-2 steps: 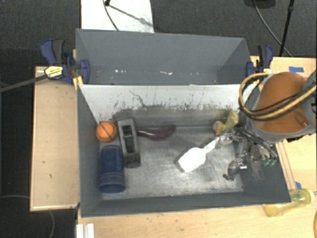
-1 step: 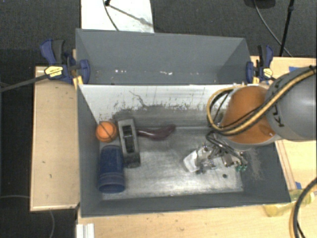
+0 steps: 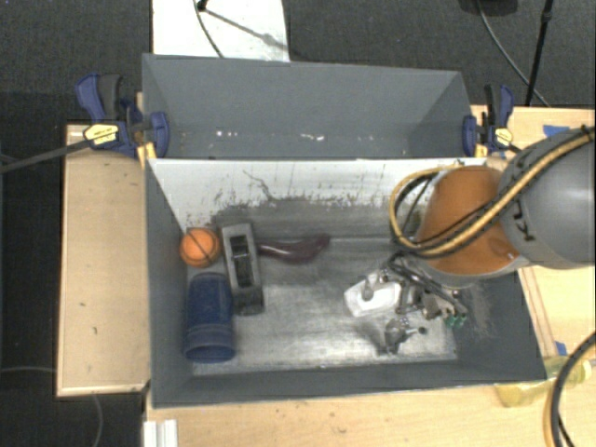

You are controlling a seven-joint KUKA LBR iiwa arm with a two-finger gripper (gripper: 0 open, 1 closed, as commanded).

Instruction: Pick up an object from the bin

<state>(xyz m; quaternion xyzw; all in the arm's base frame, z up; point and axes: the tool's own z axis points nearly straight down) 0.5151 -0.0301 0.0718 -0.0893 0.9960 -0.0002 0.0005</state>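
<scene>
The claw [image 3: 399, 335] hangs low over the floor of the bin [image 3: 307, 329], at the end the arm reaches in from. Whether it is released or clenched cannot be told, because the wrist and its cables crowd over it. Nothing can be seen gripped in it.

The nearest thing is a small white lumpy object [image 3: 365, 297]. It lies just beside the claw, up and toward the view's left, perhaps touching the wrist hardware. Its long axis is not clear.

Everything else lies well apart, farther the same way. A dark purple elongated thing [image 3: 296, 248] lies crosswise near the back wall. Beyond it are a dark grey block [image 3: 242, 268], a blue cylinder [image 3: 209, 317] and an orange ball [image 3: 199, 247].

In my judgement the white object is the likeliest pick, needing only a slight shift toward it.
</scene>
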